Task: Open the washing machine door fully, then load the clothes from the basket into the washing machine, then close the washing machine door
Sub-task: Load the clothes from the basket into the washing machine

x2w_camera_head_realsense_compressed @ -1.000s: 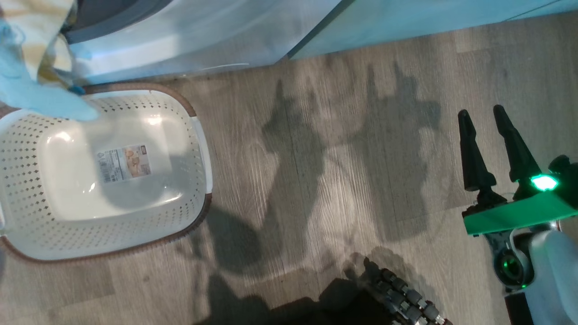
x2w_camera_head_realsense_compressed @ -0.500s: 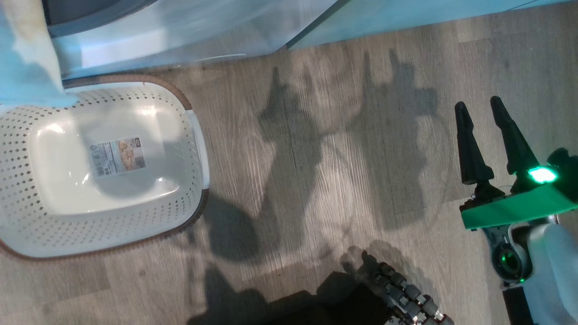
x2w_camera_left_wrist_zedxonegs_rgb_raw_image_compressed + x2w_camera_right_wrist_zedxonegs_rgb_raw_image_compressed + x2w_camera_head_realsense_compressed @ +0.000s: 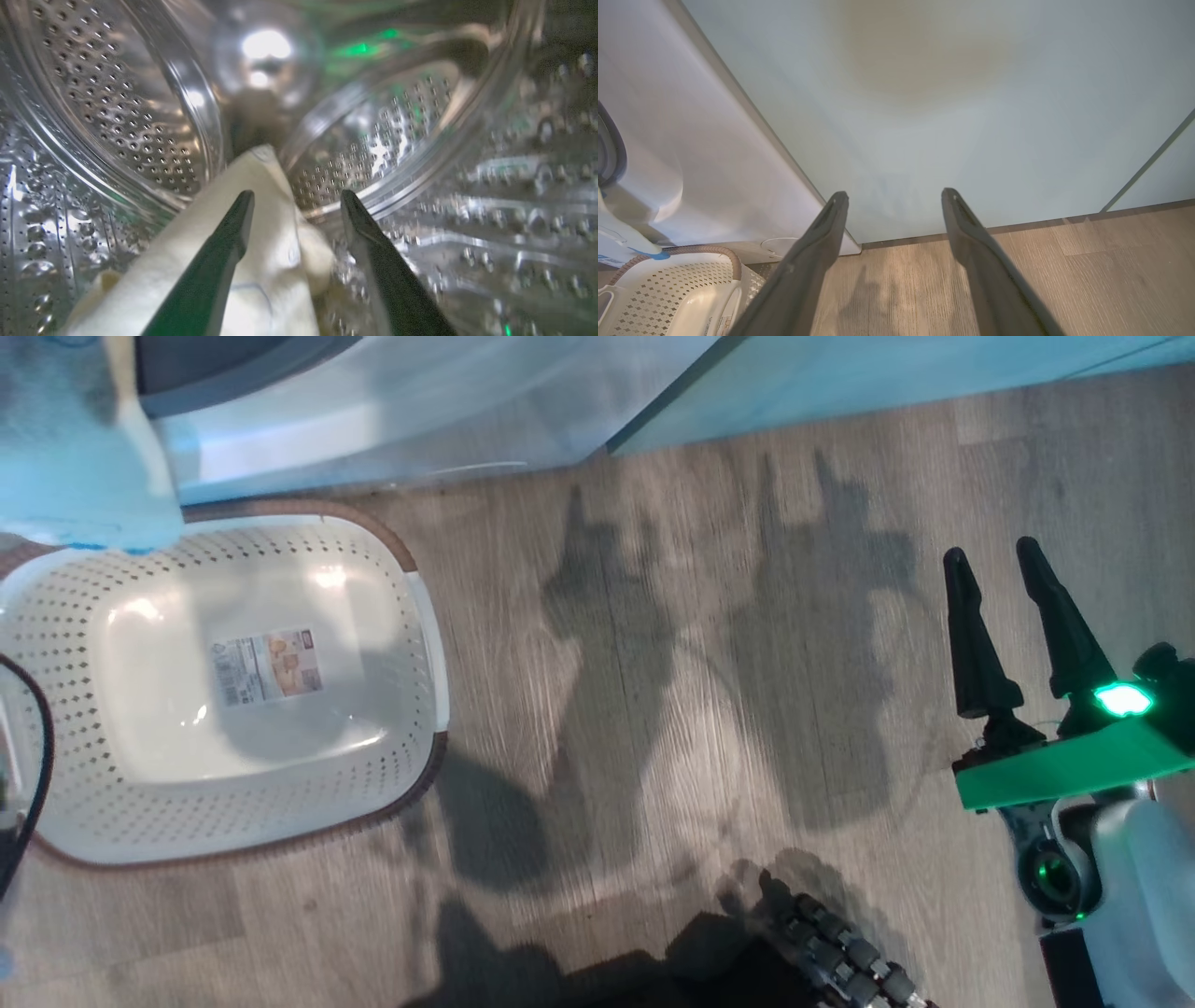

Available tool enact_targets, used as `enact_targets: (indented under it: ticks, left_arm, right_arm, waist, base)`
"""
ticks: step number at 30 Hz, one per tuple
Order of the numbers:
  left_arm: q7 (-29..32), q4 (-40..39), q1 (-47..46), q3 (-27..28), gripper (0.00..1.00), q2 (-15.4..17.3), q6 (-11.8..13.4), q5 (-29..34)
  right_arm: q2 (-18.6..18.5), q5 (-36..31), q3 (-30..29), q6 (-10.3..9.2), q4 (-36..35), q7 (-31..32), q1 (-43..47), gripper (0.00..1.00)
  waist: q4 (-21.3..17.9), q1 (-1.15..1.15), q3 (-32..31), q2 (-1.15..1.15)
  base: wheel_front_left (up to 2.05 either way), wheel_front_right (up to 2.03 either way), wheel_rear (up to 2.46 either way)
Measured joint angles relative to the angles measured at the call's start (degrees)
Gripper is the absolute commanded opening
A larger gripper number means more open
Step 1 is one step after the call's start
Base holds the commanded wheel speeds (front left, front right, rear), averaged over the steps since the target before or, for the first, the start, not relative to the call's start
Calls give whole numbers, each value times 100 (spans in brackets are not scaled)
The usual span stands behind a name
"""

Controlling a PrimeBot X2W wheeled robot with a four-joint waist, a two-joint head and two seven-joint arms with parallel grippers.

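Because a pale tail of the clothes [image 3: 84,476] hangs out of the washing machine [image 3: 373,429] over the empty basket [image 3: 411,747], it may slide back out or get pinched at closing. Inside the steel drum [image 3: 140,116] the left gripper [image 3: 297,196] stands open, a cream garment [image 3: 275,233] draped against one finger. Far right, the right gripper [image 3: 991,551] hovers open over the floor [image 3: 653,616].

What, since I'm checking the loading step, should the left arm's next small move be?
Probably draw the left gripper straight back out of the drum: its jaws stand apart, the cream garment lies loose there, and the basket looks empty, though pale cloth hangs by its rim and may need tucking in.
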Motion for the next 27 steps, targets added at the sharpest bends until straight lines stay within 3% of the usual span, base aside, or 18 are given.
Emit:
enact_targets:
  ticks: [16, 27]
  left_arm:
    - [1, 552, 1142, -1133, 100, -168, -30, -19]
    - [2, 453, 2380, -1382, 100, -313, -30, -541]
  right_arm:
    - [-5, -8, -75, 0, 65, 0, 220, 100]
    - [-54, -8, -162, 0, 163, 0, 592, 100]
  waist:
    - [224, 0, -748, 0]
    - [382, -1, -1442, 0]
  base:
    - [0, 0, 0]
    - [0, 0, 0]
